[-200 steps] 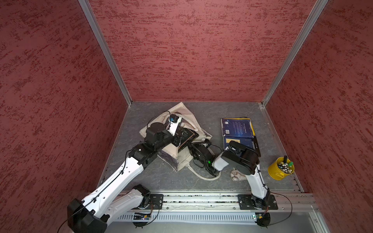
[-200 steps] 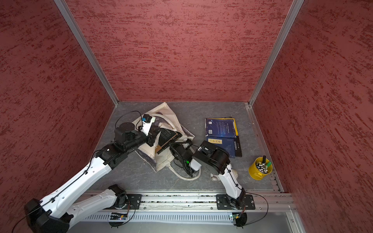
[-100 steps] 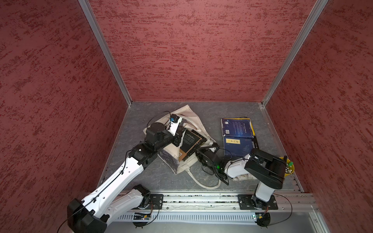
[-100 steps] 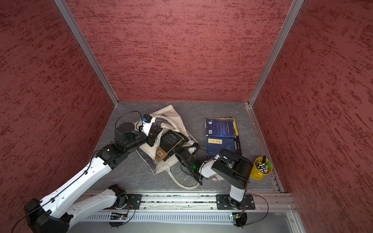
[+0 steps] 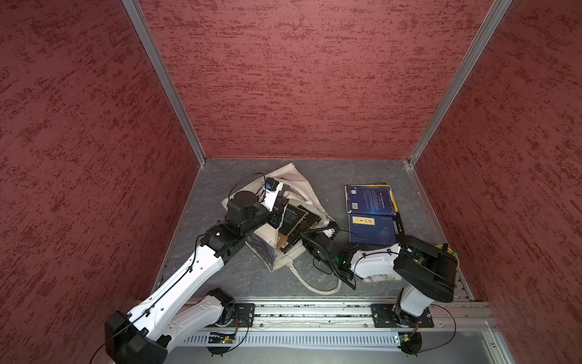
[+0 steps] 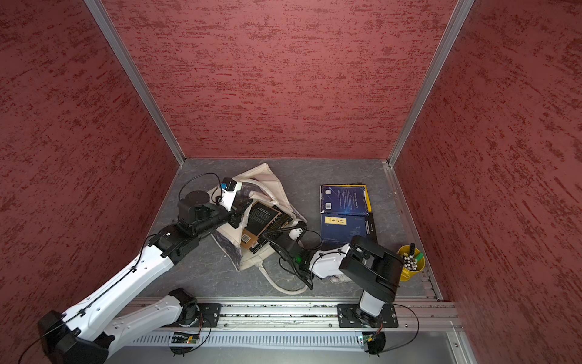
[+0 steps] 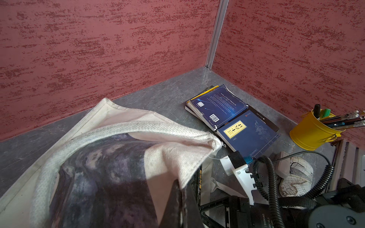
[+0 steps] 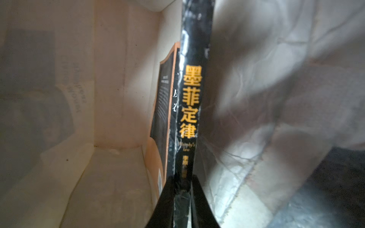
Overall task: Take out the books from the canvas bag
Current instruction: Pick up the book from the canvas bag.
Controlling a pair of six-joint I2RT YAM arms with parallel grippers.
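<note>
Judged light, stiff and slick, the book (image 8: 190,98) is pinched at its spine, lower centre, by the right gripper (image 8: 182,184); the limp bag (image 7: 110,161) is clamped by the left gripper (image 7: 180,197).

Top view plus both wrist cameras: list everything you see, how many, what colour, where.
canvas bag: one, cream with dark print, left of centre.
black book: one, orange lettering, poking from the bag's mouth.
brown-and-black book: one, beside it.
blue books: two, dark blue, flat far right, yellow and black edges beneath.
bucket: one, yellow, holding pens, near right.
pouch: one, white patterned, under the right arm.
table: one, grey.
left gripper: shut on the bag's rim.
right gripper: closed on the black book's spine.
</note>
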